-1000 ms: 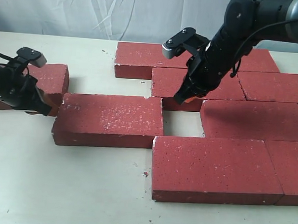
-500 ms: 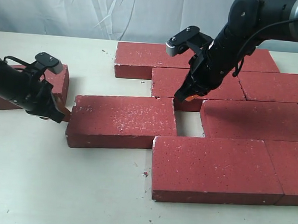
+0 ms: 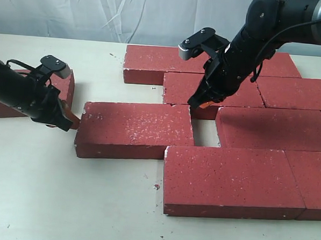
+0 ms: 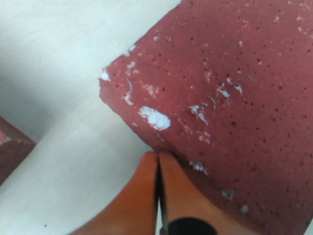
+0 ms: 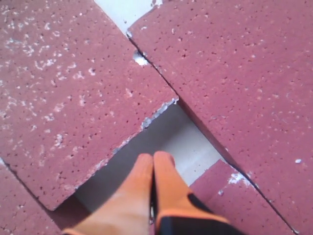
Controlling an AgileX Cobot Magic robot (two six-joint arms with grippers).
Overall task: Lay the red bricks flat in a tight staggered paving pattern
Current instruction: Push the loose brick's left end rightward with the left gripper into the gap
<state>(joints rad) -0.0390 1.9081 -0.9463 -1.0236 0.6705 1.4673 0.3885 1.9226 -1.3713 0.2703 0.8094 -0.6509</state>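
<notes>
Left gripper (image 3: 69,121): orange fingers pressed together, tips against the left end of the dark-red speckled rectangular brick (image 3: 135,130).
Brick: flat, a gap (image 3: 205,132) short of its right neighbour (image 3: 273,128).
Push: low, square, along its length.
Right gripper (image 3: 200,103): tips pressed together above that gap; withdraw first.

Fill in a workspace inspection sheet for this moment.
Surface: pale table, bare gap in the paving.
Job's things: laid bricks flat; loose brick short of closing the gap; spare brick far left.
Clutter: red crumb.
Pincers: left pincer shut at loose brick's end; right pincer shut over gap.
Cables: black cable on right arm.
Surroundings: white cloth behind.
</notes>
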